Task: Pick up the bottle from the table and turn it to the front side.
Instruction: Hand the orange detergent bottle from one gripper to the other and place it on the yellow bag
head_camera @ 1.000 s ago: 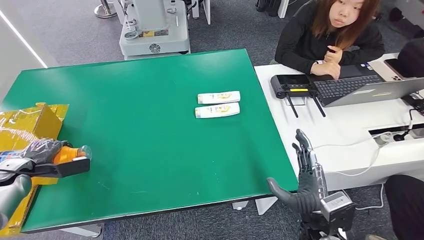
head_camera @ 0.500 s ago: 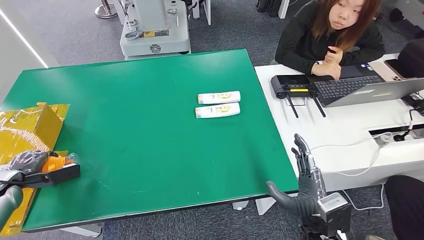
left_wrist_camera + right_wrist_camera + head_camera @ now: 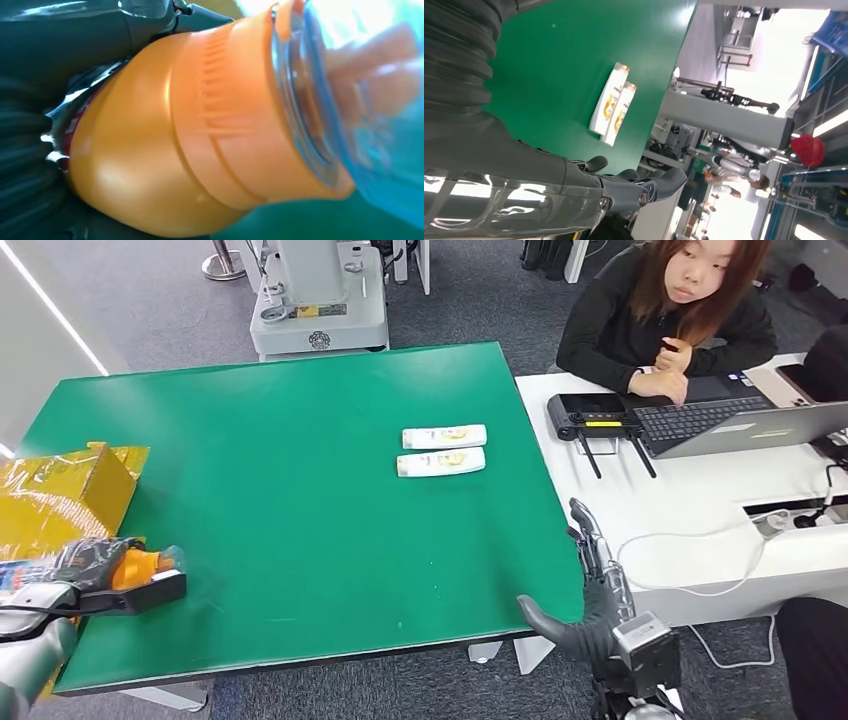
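Far left, the left hand (image 3: 85, 562) grips an orange bottle (image 3: 140, 566) with a clear cap, held over the near left edge of the green table (image 3: 300, 500), beside a yellow box (image 3: 60, 490). To do the turn well: keep the grip firm and roll the wrist slowly so the front faces up. Two white bottles (image 3: 442, 449) lie towards the table's right side, touching. Right hand (image 3: 600, 590) hangs open off the near right corner.

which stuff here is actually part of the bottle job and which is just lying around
Part of the job:
- orange bottle, held in the left hand
- green table
- right hand, open, empty

Just lying about:
- two white bottles
- yellow box
- laptop
- black controller
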Action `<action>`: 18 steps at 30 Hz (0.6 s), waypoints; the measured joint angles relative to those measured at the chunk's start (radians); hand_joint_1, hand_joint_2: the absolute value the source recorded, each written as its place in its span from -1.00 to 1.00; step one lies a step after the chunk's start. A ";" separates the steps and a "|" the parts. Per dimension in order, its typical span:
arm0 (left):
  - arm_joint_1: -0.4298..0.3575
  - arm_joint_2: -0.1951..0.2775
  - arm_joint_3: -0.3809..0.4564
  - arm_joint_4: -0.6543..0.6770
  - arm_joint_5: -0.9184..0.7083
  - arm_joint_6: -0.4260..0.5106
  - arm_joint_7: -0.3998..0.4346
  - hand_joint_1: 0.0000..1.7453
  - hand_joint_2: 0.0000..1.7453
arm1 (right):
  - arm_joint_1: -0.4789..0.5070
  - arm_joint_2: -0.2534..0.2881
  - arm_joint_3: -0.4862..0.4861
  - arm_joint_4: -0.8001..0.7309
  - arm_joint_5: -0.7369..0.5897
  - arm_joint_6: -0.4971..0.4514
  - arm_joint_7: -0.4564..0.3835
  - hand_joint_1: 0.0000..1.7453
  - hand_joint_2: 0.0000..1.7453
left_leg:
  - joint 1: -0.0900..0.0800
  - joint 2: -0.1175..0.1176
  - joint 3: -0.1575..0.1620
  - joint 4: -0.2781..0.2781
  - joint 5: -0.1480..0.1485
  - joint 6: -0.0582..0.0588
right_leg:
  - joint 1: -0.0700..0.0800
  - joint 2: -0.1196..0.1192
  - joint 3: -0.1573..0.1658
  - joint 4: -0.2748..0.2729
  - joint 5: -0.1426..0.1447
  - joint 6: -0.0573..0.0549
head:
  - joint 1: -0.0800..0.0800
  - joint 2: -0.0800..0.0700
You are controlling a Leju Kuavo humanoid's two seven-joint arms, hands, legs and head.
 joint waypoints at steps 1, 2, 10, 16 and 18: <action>0.000 -0.014 0.000 0.000 -0.005 0.006 -0.014 1.00 1.00 | -0.009 -0.002 0.005 0.008 -0.005 -0.002 0.001 -1.00 1.00 | 0.000 -0.002 0.001 0.000 0.000 0.000 | 0.000 -0.002 0.002 0.000 -0.001 0.001 | 0.000 0.000; -0.001 -0.028 0.000 0.000 -0.008 0.009 -0.024 1.00 1.00 | -0.017 -0.004 0.009 0.015 -0.010 -0.004 0.001 -1.00 1.00 | 0.000 -0.003 0.002 0.000 0.000 0.000 | 0.000 -0.003 0.003 0.000 -0.001 0.001 | 0.000 0.000; -0.001 -0.103 0.000 0.000 -0.029 0.038 -0.086 -0.50 1.00 | -0.047 -0.034 0.042 0.059 -0.049 -0.030 -0.005 -1.00 1.00 | -0.001 -0.005 0.006 0.000 0.002 0.001 | -0.001 -0.004 0.009 0.000 0.000 0.001 | 0.000 0.000; 0.000 -0.138 0.019 0.000 0.001 -0.004 -0.064 -1.00 1.00 | -0.066 -0.061 0.076 0.099 -0.071 -0.037 -0.009 -1.00 1.00 | -0.001 -0.005 0.007 0.000 0.002 0.002 | -0.001 -0.005 0.011 0.000 0.000 0.001 | 0.000 0.000; 0.002 -0.140 0.031 0.000 0.009 -0.012 -0.056 -1.00 1.00 | -0.068 -0.068 0.084 0.109 -0.071 -0.040 -0.009 -1.00 1.00 | -0.001 -0.005 0.008 0.000 0.002 0.002 | -0.001 -0.005 0.011 0.000 0.000 0.001 | 0.000 0.000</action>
